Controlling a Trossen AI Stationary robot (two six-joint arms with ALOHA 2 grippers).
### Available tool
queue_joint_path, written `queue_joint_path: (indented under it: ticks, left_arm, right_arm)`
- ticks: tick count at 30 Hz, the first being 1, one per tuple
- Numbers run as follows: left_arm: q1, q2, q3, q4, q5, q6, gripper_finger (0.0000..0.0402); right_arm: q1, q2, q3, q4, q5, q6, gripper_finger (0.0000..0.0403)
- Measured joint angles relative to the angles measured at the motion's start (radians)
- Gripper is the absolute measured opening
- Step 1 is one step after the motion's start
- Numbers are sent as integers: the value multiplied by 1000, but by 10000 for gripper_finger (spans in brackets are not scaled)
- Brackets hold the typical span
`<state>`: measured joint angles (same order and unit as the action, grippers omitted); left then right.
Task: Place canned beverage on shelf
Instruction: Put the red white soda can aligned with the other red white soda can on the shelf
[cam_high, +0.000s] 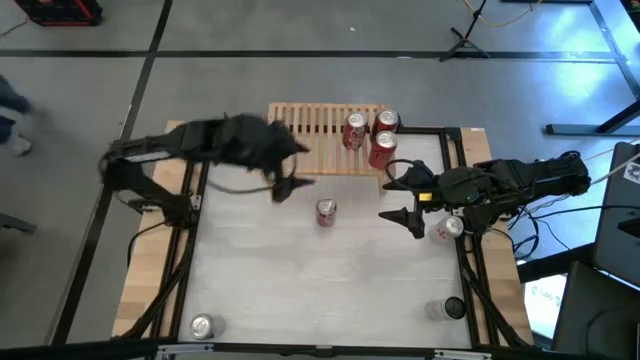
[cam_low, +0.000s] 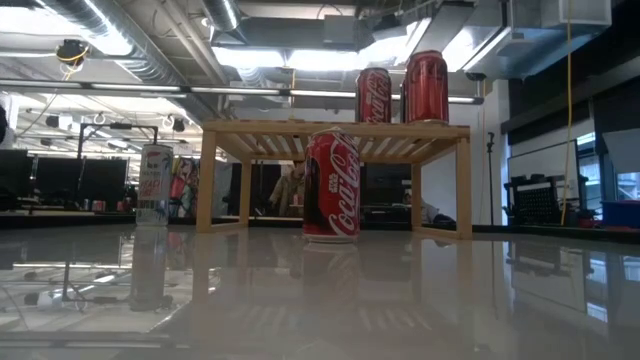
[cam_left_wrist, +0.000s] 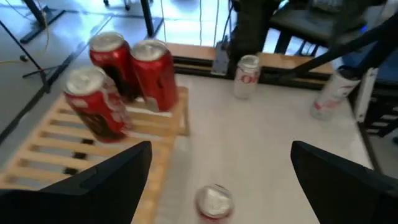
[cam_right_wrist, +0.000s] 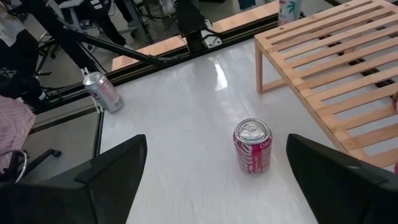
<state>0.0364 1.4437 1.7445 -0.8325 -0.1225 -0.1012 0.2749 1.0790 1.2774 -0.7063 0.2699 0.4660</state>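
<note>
Broadly, table: the white glossy tabletop (cam_high: 300, 280) carries everything; its far edge holds the rack.
Shelf: the low light-wood slatted shelf (cam_high: 310, 125) stands at the far middle of the table, with three red cans (cam_high: 370, 135) already bunched at its right end; the slats to their left are bare.
Left arm: the left gripper (cam_high: 290, 185) hovers just in front of the shelf, its fingers spread wide and holding nothing.
Right arm: the right gripper (cam_high: 405, 195) hangs to the right of the table's middle, fingers likewise spread wide and empty.
Target can: the red cola can with a silver top (cam_high: 326, 212) stands on the tabletop in front of the shelf, apart from it, between the two grippers.
Bearing: it lies just right of and nearer than the left gripper, and farther left of the right gripper; the left looks the closer.
Axis: upright, long axis vertical, silver top up, so a sideways grasp around the body seems called for.
</note>
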Motion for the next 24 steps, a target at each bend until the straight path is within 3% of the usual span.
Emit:
queue_joint_path:
  ticks: [4,9,13,17,24]
  left_arm:
    - [-91,-165,-280,185,-33,-80,374]
    - [-156,-279,-476,281,-17,-195,374]
    - [-196,-289,-540,282,-4,-302,374]
    - [-226,-267,-573,282,-24,-311,374]
    - [-241,-199,-634,274,-62,-342,374]
  right_arm:
    - [0,10,0,1,-1,0,374]
    - [1,57,0,-4,-49,30,374]
    - [1,107,0,-37,-54,34,374]
    - [1,158,0,-54,-51,27,374]
    - [27,216,-71,21,40,28,374]
